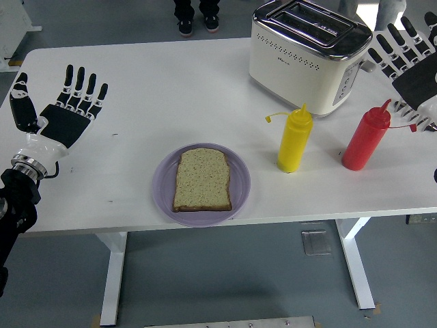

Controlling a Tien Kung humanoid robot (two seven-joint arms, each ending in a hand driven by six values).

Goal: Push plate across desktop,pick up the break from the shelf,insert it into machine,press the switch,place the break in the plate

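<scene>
A slice of bread [201, 179] lies flat on a lilac plate [164, 193] near the table's front edge. The cream toaster [307, 56] stands at the back right, its slots empty. My left hand [63, 113] is spread flat, palm up, over the table's left side, far from the plate. My right hand [413, 61] hovers with fingers spread at the right edge, just right of the toaster, holding nothing.
A yellow squeeze bottle [294, 140] and a red squeeze bottle [365, 140] stand in front of the toaster. A wire rack [413, 116] shows below my right hand. A person's feet [198, 22] are beyond the far edge.
</scene>
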